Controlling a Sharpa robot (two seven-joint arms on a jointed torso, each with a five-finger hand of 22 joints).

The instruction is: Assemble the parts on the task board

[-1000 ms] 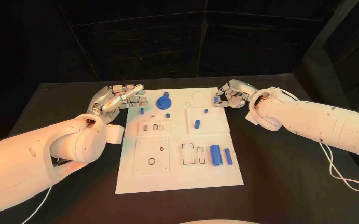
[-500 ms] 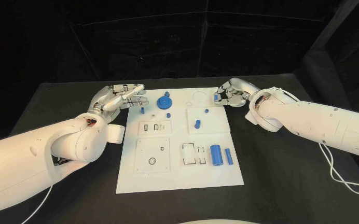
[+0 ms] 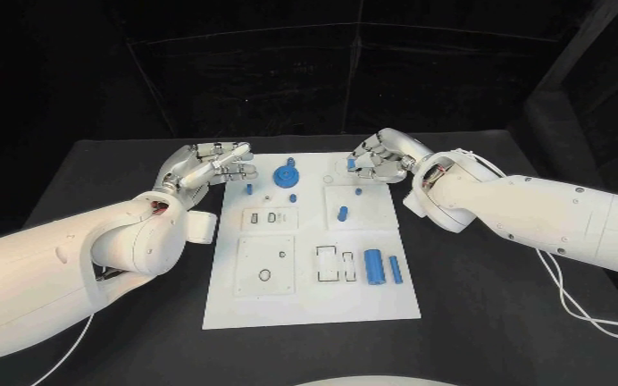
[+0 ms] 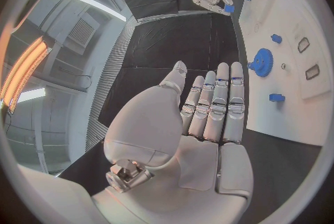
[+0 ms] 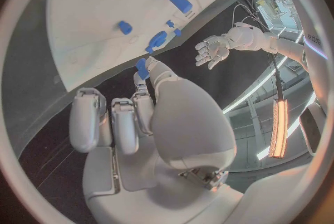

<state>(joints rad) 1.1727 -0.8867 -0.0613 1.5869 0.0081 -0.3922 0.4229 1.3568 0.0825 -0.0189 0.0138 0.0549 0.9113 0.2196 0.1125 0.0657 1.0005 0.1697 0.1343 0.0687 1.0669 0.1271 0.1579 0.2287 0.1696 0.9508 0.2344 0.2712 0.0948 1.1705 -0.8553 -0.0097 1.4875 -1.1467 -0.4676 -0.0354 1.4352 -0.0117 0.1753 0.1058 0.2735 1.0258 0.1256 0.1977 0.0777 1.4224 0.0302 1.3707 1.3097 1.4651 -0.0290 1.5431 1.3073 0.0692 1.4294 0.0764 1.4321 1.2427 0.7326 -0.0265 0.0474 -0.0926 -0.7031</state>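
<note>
Silver fingers on the left hand (image 3: pixel 206 164) are stretched out nearly straight and lie side by side, palm bare, nothing held; it hovers at the far left corner of the task board (image 3: pixel 309 301), just off the white plate's edge. In its own wrist view the left hand (image 4: pixel 202 118) shows the same flat, extended pose, thumb set a little apart from the rest. Just beyond those fingertips, on the board, sits the blue gear (image 3: pixel 285 174), with a small blue peg (image 3: pixel 247 188) standing beside it, nearer the hand's thumb side.

Across the board, the right hand (image 3: pixel 375 159) is curled in, knuckles up, at the far right corner. Its thumb and a finger are pinched on a small blue part (image 3: pixel 352 163), held over the board's far edge; the right wrist view shows that blue part (image 5: pixel 142 68) at the tip of the thumb, the other fingers (image 5: pixel 89 118) bent down together beside it. Below this hand, toward the robot, a blue piece (image 3: pixel 341 214) stands on the board, and further down lie a blue cylinder (image 3: pixel 372 267) and a thinner blue bar (image 3: pixel 394 269) side by side, well apart from both hands. Both white arms reach in low over the black table (image 3: pixel 489 314).
</note>
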